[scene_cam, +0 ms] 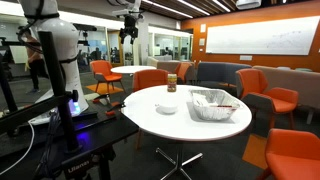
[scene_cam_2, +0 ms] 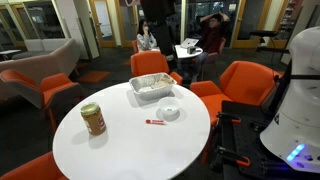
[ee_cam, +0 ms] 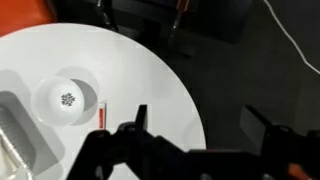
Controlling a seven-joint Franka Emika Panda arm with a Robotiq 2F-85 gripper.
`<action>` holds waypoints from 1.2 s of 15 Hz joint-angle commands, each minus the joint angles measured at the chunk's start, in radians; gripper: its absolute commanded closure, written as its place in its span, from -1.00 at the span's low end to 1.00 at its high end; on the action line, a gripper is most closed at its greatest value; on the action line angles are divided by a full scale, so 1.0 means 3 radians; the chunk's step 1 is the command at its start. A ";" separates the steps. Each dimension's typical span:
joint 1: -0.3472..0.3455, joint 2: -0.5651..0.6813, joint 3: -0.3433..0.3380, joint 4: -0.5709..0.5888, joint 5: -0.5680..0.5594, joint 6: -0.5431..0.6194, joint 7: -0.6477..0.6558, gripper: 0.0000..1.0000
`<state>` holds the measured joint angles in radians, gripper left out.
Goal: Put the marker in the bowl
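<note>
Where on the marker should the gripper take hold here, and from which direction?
Probably at mid-length on the marker, coming straight down with the jaws across its thin body. It lies flat on the table, so only its long sides are free. The bowl sits close beside it, not touching, so finger room there is tight.

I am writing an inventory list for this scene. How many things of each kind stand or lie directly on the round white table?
Bowl, white: 1
Marker, red: 1
Foil tray, silvery: 1
Jar, brown: 1
Total: 4
</note>
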<state>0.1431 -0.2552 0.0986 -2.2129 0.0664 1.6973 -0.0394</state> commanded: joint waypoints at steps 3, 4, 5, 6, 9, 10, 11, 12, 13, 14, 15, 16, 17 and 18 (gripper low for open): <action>-0.0024 0.0001 0.0023 0.0009 0.0005 -0.0006 -0.0004 -1.00; -0.0024 0.0001 0.0023 0.0009 0.0005 -0.0006 -0.0004 -1.00; -0.0024 0.0001 0.0023 0.0009 0.0005 -0.0006 -0.0004 -1.00; -0.0024 0.0001 0.0023 0.0009 0.0005 -0.0005 -0.0004 -1.00; -0.0084 0.0069 -0.0042 -0.0008 -0.0046 0.0111 -0.0103 -1.00; -0.0124 0.0096 -0.0072 -0.0039 -0.0105 0.0205 -0.0116 -1.00; -0.0175 0.0136 -0.0105 -0.0080 -0.0195 0.0344 -0.0116 -1.00; -0.0233 0.0202 -0.0143 -0.0116 -0.0324 0.0502 -0.0145 -1.00; -0.0289 0.0294 -0.0188 -0.0140 -0.0459 0.0672 -0.0169 -1.00; -0.0344 0.0419 -0.0244 -0.0161 -0.0565 0.0881 -0.0240 -1.00; -0.0396 0.0543 -0.0289 -0.0178 -0.0694 0.1127 -0.0265 -1.00; -0.0451 0.0695 -0.0351 -0.0216 -0.0706 0.1513 -0.0286 -1.00; -0.0492 0.0864 -0.0396 -0.0192 -0.0717 0.1720 -0.0338 -1.00; -0.0531 0.1046 -0.0433 -0.0174 -0.0701 0.1973 -0.0400 -1.00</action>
<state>0.0033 -0.0425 -0.0163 -2.2821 -0.1334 2.1456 -0.1204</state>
